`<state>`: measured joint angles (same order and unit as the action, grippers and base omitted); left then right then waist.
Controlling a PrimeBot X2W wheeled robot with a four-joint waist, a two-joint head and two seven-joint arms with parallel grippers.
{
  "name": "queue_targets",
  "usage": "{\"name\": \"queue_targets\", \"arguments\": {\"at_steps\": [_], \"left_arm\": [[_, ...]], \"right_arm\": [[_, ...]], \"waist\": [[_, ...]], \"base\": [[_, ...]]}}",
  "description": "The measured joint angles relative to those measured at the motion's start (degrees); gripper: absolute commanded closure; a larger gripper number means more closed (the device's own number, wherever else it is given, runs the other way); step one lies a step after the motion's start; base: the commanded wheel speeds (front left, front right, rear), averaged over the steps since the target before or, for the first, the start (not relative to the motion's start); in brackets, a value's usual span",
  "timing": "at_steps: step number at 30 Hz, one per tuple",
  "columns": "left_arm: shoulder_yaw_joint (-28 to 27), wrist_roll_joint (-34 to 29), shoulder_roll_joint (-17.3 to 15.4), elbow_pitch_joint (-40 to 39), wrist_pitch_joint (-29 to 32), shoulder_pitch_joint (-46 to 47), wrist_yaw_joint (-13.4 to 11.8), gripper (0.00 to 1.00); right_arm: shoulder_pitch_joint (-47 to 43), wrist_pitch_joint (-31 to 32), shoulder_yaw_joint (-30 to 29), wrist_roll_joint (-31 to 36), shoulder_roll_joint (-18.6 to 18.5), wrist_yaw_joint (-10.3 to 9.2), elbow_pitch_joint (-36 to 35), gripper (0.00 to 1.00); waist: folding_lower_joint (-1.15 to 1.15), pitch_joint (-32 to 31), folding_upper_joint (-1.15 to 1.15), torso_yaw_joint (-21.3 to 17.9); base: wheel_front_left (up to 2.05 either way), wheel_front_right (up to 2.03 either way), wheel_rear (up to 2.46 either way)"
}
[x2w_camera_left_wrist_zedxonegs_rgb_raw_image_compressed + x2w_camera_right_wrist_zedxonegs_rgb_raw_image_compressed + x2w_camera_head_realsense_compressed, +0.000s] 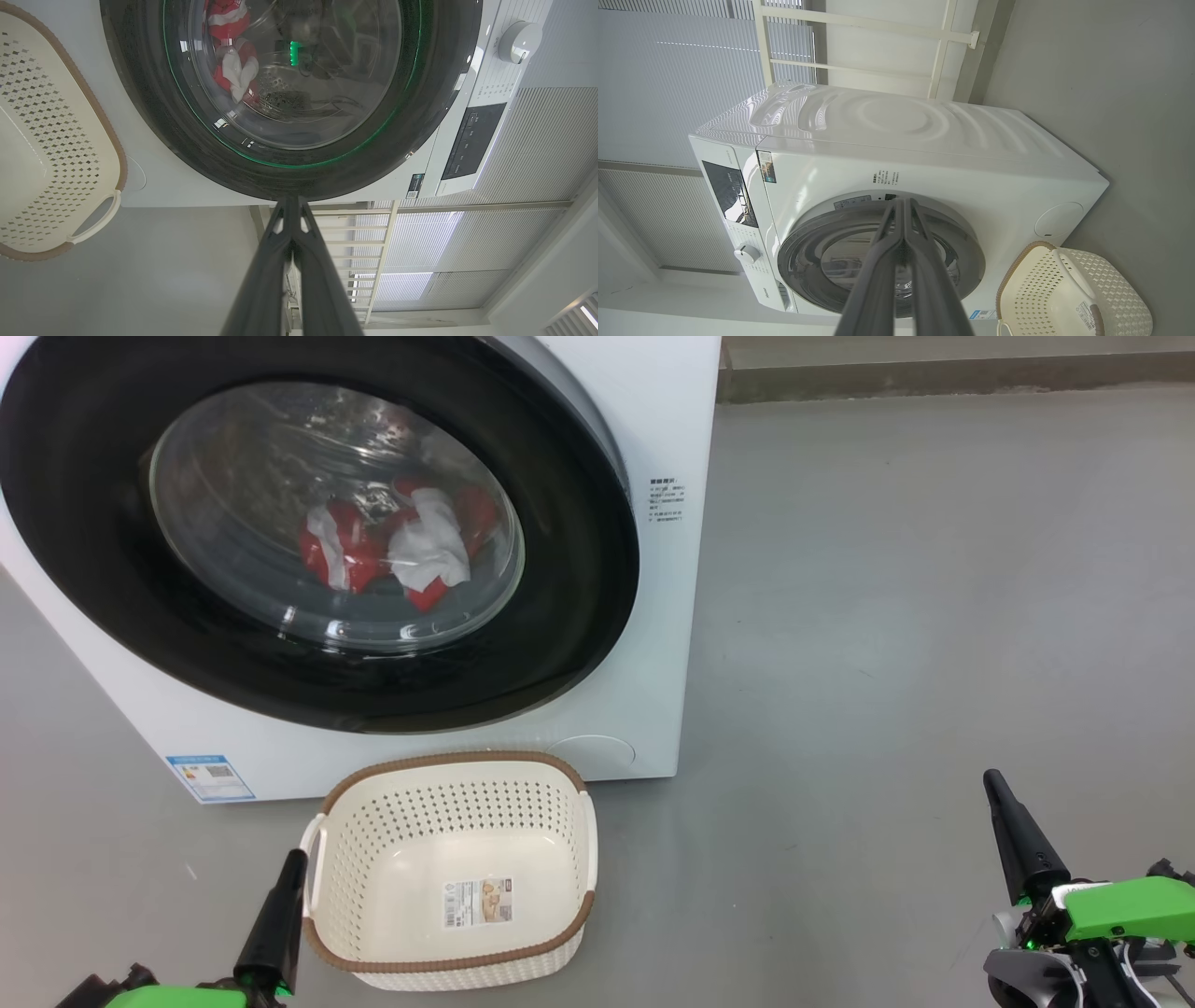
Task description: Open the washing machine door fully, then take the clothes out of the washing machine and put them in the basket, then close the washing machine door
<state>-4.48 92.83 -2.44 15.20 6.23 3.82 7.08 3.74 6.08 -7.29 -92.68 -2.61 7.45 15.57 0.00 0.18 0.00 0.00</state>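
Observation:
The white washing machine (653, 616) stands ahead, and its round black-rimmed door (579, 579) is ajar, a little off the front. Through the glass bowl I see the red and white clothes (392, 546) lying in the drum. The cream basket (345, 859) sits on the floor just below the door, with nothing in it but a sticker on its base. My left gripper (295, 855) is shut and empty, its tip beside the basket's left handle. My right gripper (992, 778) is shut and empty, low at the right, well away from the machine. The door (420, 154), clothes (231, 51) and basket (107, 140) also appear in the left wrist view.
Grey floor (915, 597) spreads wide to the right of the machine. A low wall base (952, 378) runs along the far edge. The machine's control panel (733, 191) and dial (747, 254) sit at its top front. White blinds (668, 70) and a pale rail frame (859, 23) lie behind.

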Motion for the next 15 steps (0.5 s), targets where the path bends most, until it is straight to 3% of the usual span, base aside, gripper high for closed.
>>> {"name": "queue_targets", "arguments": {"at_steps": [3, 4, 15], "left_arm": [[0.0, 0.0, 0.01, 0.0, 0.0, 0.0, 0.0, 1.0], [0.1, 0.02, 0.03, 0.33, -0.01, -0.14, -0.01, 0.0], [0.94, -0.05, 1.01, 2.58, -0.88, -2.71, -0.04, 0.0]], "right_arm": [[0.0, 0.0, -0.02, 0.0, 0.01, 0.0, 0.0, 1.0], [-0.08, -0.02, 0.09, -0.02, 0.05, 0.01, 0.41, 0.0], [-2.58, -0.85, 1.04, 0.01, 1.36, 0.0, 3.1, 0.0]], "waist": [[0.0, 0.0, 0.0, 0.0], [0.0, 0.0, 0.0, 0.0], [0.03, -0.1, 0.0, 0.12]], "base": [[0.0, 0.0, 0.0], [0.0, 0.0, 0.0], [0.0, 0.0, 0.0]]}}
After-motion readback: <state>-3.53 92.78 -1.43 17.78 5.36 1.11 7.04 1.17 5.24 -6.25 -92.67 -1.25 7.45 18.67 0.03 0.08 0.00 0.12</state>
